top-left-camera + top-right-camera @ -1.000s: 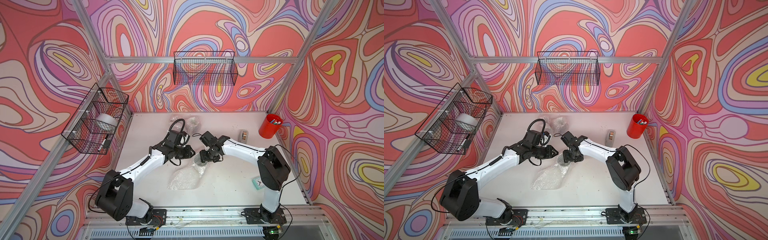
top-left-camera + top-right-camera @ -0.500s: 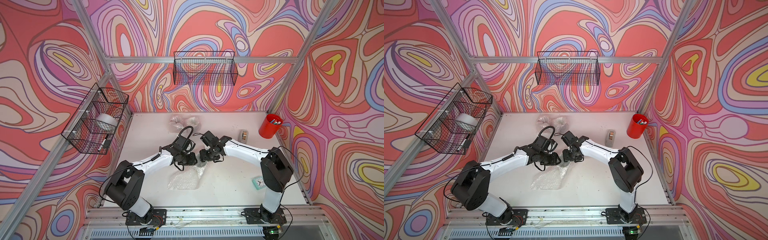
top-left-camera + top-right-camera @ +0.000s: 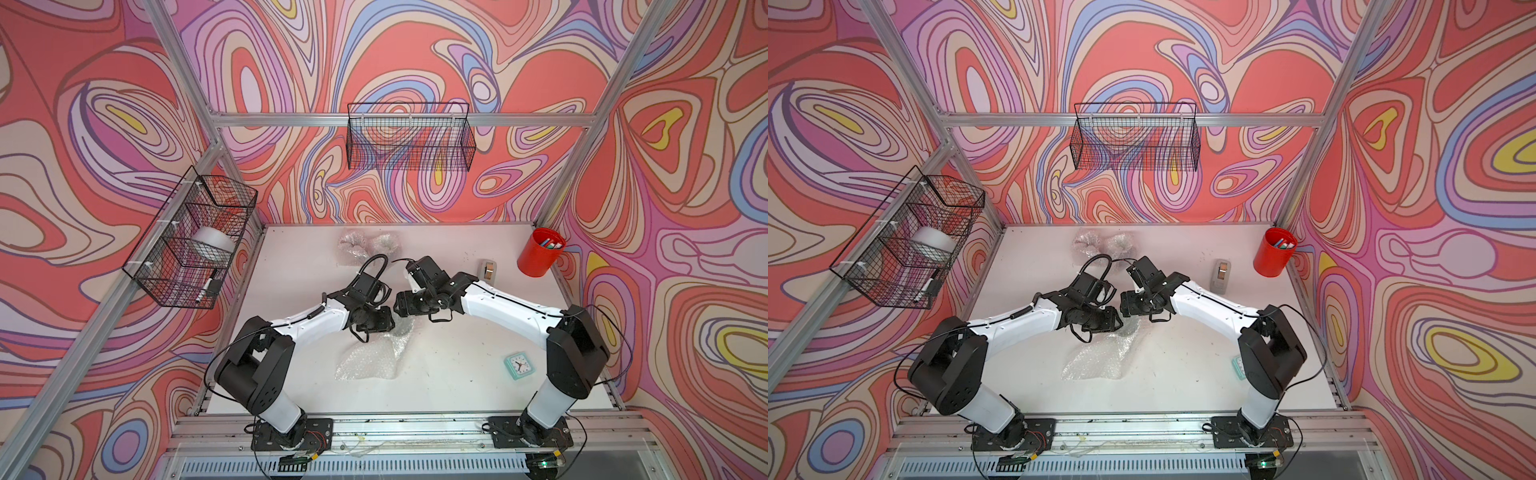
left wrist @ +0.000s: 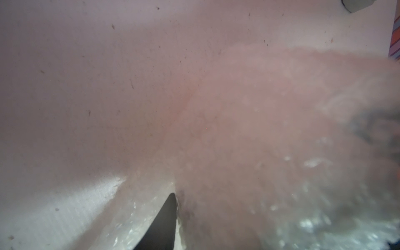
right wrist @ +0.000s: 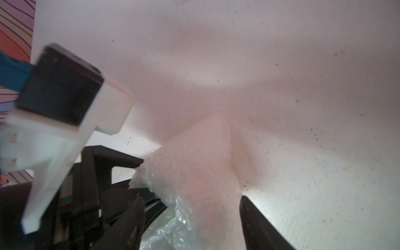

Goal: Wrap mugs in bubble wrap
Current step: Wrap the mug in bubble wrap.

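Left wrist view: pinkish bubble wrap (image 4: 313,227) close up; whether anything is inside, cannot tell. In both top views wrap sits mid-tabletop (image 3: 457,374), under both claws, loose tail trailing toward front edge, long axis back-to-front, slanting toward left arm's side. Right claw (image 5: 191,218): jaws wide astride bundle, grip unclear. Left claw (image 3: 386,322): one finger against wrap, opening unreadable. Risks: loose tail springs open on release; near-touching claws clash; anything inside rolls out.

Crumpled clear bubble wrap (image 3: 368,357) lies mid-table (image 3: 457,374), its far end bunched up; two wrapped bundles (image 3: 352,243) sit behind.
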### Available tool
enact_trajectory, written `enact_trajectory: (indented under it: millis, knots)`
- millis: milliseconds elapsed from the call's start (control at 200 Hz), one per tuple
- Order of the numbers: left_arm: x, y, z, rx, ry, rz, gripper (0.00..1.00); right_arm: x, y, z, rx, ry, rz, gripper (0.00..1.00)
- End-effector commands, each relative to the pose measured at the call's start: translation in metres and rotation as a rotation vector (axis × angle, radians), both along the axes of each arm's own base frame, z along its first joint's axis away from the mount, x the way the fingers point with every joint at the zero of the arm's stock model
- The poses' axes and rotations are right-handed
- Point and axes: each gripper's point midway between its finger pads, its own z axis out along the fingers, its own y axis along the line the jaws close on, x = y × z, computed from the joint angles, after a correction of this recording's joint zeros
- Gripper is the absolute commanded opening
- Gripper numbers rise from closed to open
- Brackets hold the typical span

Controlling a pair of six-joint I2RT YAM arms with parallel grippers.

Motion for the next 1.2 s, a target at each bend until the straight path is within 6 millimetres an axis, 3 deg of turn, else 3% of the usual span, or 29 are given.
enact_trajectory:
  millis: [0, 120, 351, 511, 866, 1047, 1197]
  knots:
    - [-0.008, 0.004, -0.010, 0.039, 0.044, 0.004, 0.41, 0.001, 0.006, -0.017, -0.010, 0.036, 0.024, 0.72]
    - [-0.005, 0.002, -0.005, 0.026, 0.034, 0.008, 0.42, 0.001, 0.006, -0.031, -0.028, 0.053, 0.025, 0.72]
    - [-0.007, 0.003, 0.019, -0.001, 0.006, 0.018, 0.44, 0.003, -0.016, -0.055, -0.148, 0.070, -0.045, 0.68]
    - [-0.016, 0.003, 0.036, -0.024, -0.009, 0.023, 0.45, 0.003, -0.016, -0.056, -0.141, 0.072, -0.063, 0.66]
    - [-0.047, -0.001, 0.034, -0.024, 0.016, 0.019, 0.23, 0.005, -0.014, -0.058, -0.137, 0.079, -0.075, 0.65]
    - [-0.060, -0.011, 0.035, -0.057, 0.020, -0.009, 0.21, 0.003, -0.016, -0.063, -0.147, 0.089, -0.083, 0.65]
    - [-0.069, -0.021, 0.048, -0.133, 0.000, -0.054, 0.24, 0.002, -0.019, -0.065, -0.154, 0.090, -0.089, 0.65]
